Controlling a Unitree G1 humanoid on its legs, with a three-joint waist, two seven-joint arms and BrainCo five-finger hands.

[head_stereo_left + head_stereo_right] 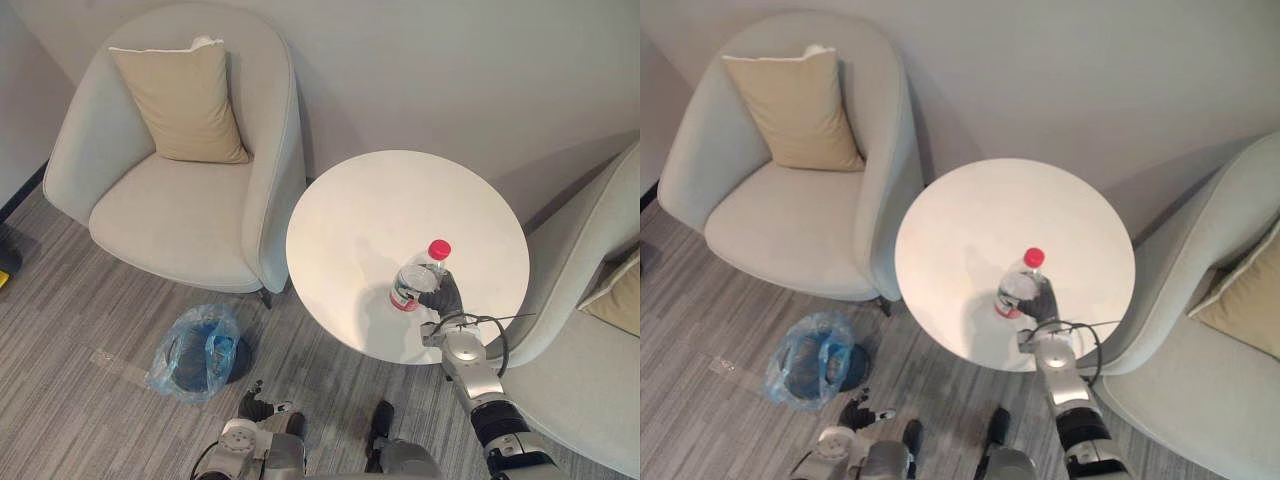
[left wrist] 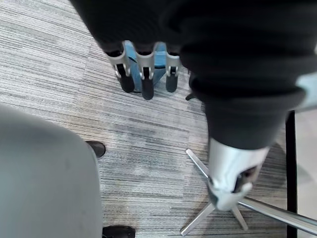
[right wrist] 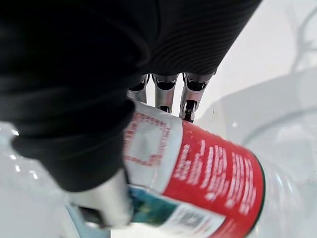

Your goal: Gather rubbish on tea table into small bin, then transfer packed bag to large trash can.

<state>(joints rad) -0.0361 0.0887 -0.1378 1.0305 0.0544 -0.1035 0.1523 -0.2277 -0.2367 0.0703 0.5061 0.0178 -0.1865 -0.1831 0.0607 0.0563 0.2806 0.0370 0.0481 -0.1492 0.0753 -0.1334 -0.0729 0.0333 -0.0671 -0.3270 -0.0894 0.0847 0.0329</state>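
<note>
The plastic bottle with the red cap is at the right hand, whose fingers and thumb are closing round its label. It stands at the near side of the round white table. The left hand is hung low over the carpet, loose and empty. The small bin with its blue bag is set on the floor, well apart. The thin bottle could be squashed and slip out, or be dropped beside the bin.

Clear red-capped bottle upright near-right on table, right hand closing round it; blue-bagged bin on floor, left.
</note>
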